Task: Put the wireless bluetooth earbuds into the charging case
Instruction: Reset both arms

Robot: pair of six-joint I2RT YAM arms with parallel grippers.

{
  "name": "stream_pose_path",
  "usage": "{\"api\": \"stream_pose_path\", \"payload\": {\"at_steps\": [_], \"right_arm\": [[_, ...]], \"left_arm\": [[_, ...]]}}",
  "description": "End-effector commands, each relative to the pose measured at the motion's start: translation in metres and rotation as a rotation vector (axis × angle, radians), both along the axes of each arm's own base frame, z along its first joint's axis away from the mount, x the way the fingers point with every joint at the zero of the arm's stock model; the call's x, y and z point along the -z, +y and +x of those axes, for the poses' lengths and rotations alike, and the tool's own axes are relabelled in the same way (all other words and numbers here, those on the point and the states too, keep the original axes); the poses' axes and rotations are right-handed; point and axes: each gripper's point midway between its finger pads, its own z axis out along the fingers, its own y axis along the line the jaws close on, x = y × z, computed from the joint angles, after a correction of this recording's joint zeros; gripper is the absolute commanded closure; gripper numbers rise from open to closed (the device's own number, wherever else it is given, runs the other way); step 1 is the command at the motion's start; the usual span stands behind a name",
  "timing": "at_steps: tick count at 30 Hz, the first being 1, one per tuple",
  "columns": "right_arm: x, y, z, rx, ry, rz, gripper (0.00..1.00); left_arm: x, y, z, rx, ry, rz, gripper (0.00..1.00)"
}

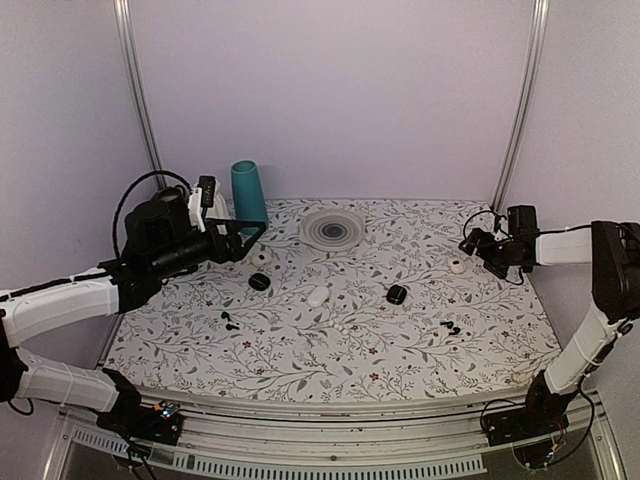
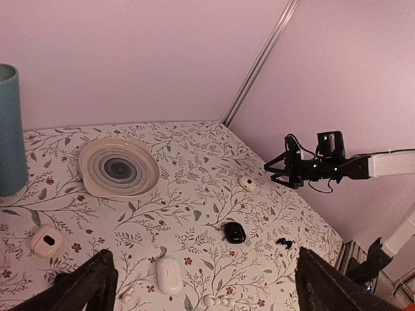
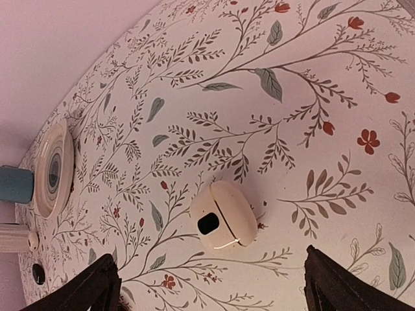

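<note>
Surface: floral-printed tabletop (image 1: 300,355) inside pale walls, strewn with several small cases and buds.
Charging case: the charging case (image 3: 224,214) lies closed at the far right of the table, one dark patch showing. A look-alike white case (image 1: 260,257) sits far left, so taking the right-hand one as the target is a judgement.
Earbuds: the wireless bluetooth earbuds (image 2: 217,301), tiny and white, lie loose mid-table on the near side of the white oval object (image 2: 168,275), well apart from the case.
Right gripper: the right gripper (image 1: 470,245) hovers just right of the case, fingers spread, holding nothing.
Left gripper: the left gripper (image 1: 250,238) hangs at far left, fingers splayed and empty.
Key relation: the case sits ahead of the right fingers, its long axis running roughly finger to finger. The right arm is plainly nearer the case. The earbuds lie left and near of it, about midway between the arms.
</note>
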Motion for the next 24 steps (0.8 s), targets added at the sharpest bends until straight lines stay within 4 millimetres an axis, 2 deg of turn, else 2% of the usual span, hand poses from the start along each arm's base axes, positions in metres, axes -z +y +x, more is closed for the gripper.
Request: {"api": "stream_pose_path", "payload": {"at_steps": [1,4,11,18,24], "right_arm": [[-0.027,-0.001,-0.018,-0.011,-0.080,-0.056,0.01],[-0.051,0.014,-0.031,-0.049,-0.159,-0.081,0.01],[-0.126,0.059,-0.066,-0.148,-0.391,-0.082,0.01],[-0.189,0.115,-0.107,-0.282,-0.579,-0.053,0.01],[-0.239,0.158,-0.137,-0.399,-0.702,0.049,0.01]], "left_arm": [[0.002,-0.003,0.002,0.022,-0.020,-0.004,0.04],[0.002,-0.005,0.003,0.027,-0.023,-0.010,0.04],[0.003,-0.011,0.007,0.044,-0.027,-0.004,0.04],[0.006,-0.012,0.007,0.043,-0.032,0.000,0.04],[0.005,-0.012,0.005,0.043,-0.041,0.007,0.04]]}}
